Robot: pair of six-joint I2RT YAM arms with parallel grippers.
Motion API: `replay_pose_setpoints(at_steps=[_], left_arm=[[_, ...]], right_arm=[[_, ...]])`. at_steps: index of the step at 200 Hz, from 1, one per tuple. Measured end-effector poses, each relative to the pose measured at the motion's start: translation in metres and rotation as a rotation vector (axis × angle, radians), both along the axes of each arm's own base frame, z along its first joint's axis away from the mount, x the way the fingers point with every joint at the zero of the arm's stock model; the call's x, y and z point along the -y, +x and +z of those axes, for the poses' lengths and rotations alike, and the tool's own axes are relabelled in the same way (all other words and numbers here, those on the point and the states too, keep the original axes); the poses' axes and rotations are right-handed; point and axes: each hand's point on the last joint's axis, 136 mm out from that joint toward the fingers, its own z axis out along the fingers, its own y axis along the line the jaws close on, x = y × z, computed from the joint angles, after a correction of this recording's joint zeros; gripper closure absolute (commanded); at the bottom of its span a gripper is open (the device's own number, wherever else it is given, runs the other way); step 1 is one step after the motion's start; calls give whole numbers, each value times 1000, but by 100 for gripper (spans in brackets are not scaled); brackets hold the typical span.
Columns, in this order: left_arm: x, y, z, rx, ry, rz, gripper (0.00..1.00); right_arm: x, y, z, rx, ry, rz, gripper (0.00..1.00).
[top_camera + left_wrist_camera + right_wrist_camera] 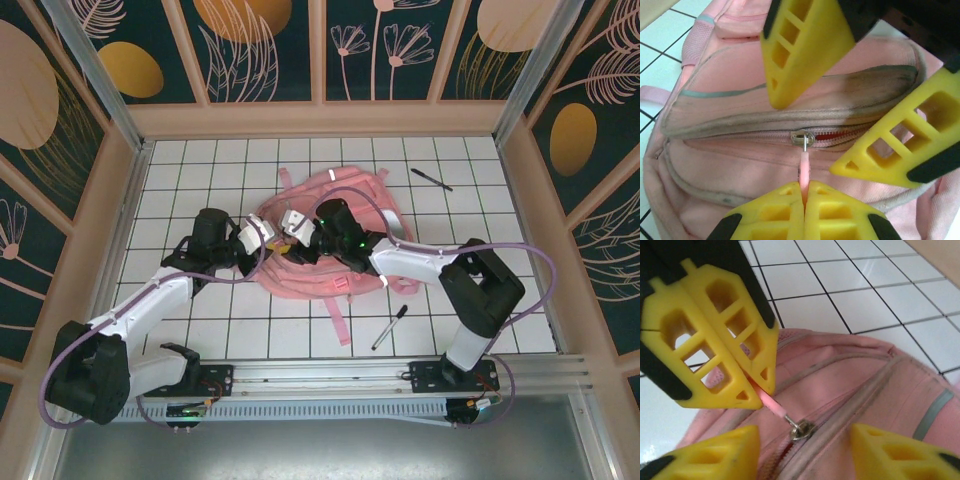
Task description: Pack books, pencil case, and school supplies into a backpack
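Backpack [345, 215] is lying mid-surface, left jaws pinching shut on its pink zipper pull [803, 170], right jaws hovering part-open and empty beside it, while one pen [431, 179] far right and another pen [389, 327] near right are waiting outside, so packing is looking unfinished.

Both arms reach inward, grippers facing.
Left gripper [803, 189] pinches a pink zipper tab [803, 172]; right gripper [805, 434] has its jaws apart.
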Motion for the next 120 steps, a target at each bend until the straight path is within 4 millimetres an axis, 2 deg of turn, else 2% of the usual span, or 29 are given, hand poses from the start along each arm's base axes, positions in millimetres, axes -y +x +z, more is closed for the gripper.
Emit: replay_pose_setpoints(at_steps=[27,70,98,120], left_arm=[[-2,2,-3,7,22,8,100],[-5,5,-10,8,49,11,100],[-12,14,-8,31,55,33,100],[-25,26,-10,32,68,80,100]], right_arm=[[4,1,-6,-15,-21,-24,100],[11,-2,-7,-12,-47,6,100],[21,-5,6,8,-31,71,100],[29,-14,16,35,-20,172,100]])
